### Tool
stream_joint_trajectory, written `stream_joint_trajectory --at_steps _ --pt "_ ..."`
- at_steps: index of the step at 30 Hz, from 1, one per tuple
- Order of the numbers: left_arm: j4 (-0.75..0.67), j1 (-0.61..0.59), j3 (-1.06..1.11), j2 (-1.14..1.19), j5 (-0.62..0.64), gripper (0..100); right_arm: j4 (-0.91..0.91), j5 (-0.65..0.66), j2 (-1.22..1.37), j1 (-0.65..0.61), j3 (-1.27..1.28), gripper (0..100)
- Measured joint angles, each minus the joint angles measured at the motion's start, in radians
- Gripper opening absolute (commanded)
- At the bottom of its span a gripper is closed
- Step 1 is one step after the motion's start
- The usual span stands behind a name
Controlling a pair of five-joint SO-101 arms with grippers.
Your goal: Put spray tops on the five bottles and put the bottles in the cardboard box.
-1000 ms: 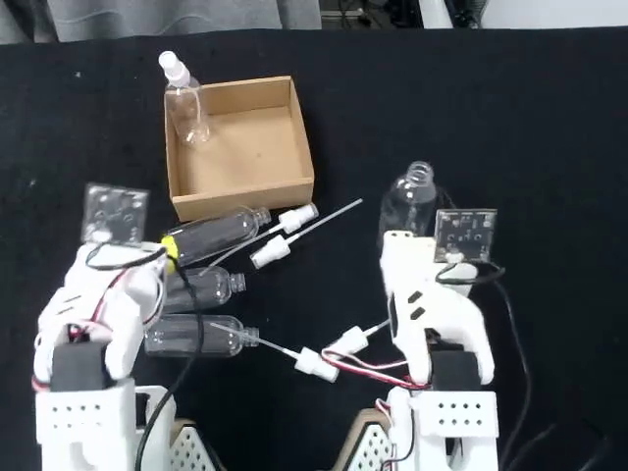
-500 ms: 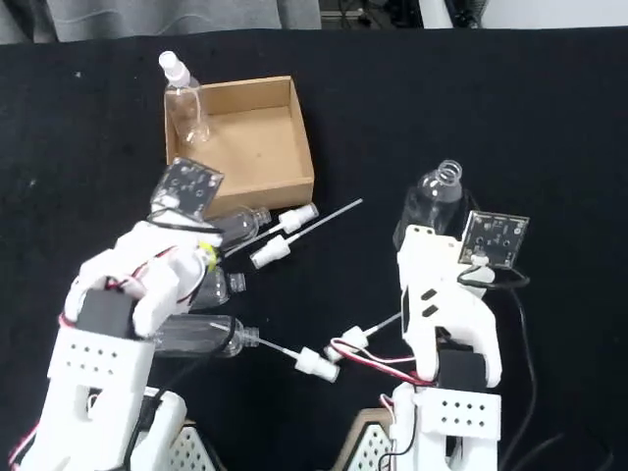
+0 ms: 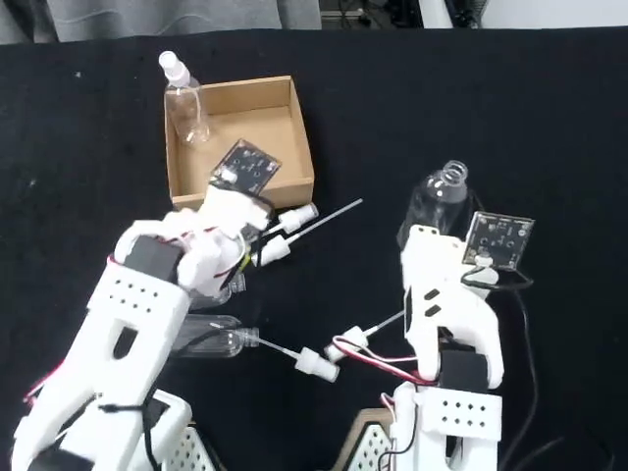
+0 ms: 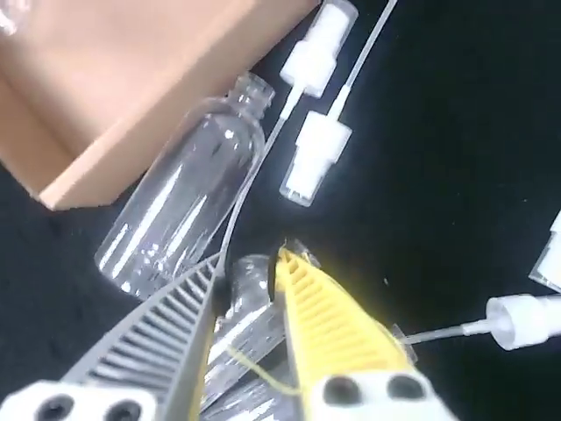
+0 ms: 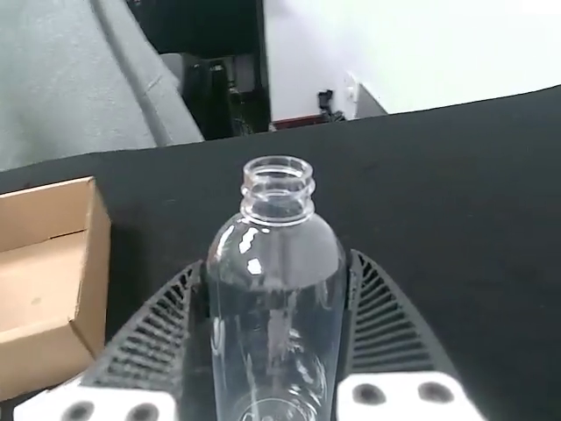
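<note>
My right gripper [image 3: 432,224] [image 5: 276,274] is shut on an upright clear bottle [image 3: 439,199] [image 5: 276,289] with a bare neck, right of centre. My left gripper [image 3: 257,234] [image 4: 250,267] hangs narrowly open over the lying bottles in front of the cardboard box [image 3: 302,137] [image 4: 131,79]. The neck of one lying bottle [image 4: 250,282] [image 3: 224,286] shows between its fingertips. Another lying bottle [image 4: 188,202] rests against the box. A third bottle [image 3: 211,340] lies nearer the arm bases. A capped bottle [image 3: 183,98] stands in the box's far left corner.
Two spray tops [image 3: 299,216] [image 3: 272,253] [image 4: 320,44] [image 4: 314,158] lie just in front of the box's near right corner. Two more [image 3: 348,341] [image 3: 316,366] lie between the arm bases, with wires nearby. The table's right and far sides are bare black cloth.
The left arm has swung forward and right from its resting pose, bringing its gripper over the lying bottles by the box. The right arm has moved its bottle slightly to the right.
</note>
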Motion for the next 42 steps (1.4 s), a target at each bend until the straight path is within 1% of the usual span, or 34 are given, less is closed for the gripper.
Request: stream_joint_trajectory --at_steps 9,13,19,26,30,36,42 --pt "0.0 0.008 -0.15 0.241 0.0 9 0.0 -0.003 0.0 0.003 0.0 8.7" --pt "0.0 0.008 -0.215 0.341 0.0 15 -0.002 -0.005 0.0 0.003 0.0 8.8" --pt "0.0 0.008 -0.316 0.473 -0.031 15 -0.002 -0.005 0.0 0.005 0.0 8.6" --pt "0.005 0.009 -0.453 0.637 -0.052 15 -0.002 -0.005 0.0 0.044 0.0 8.6" --pt "0.074 0.009 -0.56 0.726 -0.086 15 -0.002 -0.005 0.0 0.044 0.0 8.7" --pt "0.183 0.014 -0.769 0.858 -0.095 15 -0.002 -0.005 0.0 0.044 0.0 8.8" --pt "0.281 0.064 -0.959 1.005 -0.095 15 -0.002 -0.005 0.0 0.044 0.0 8.8"
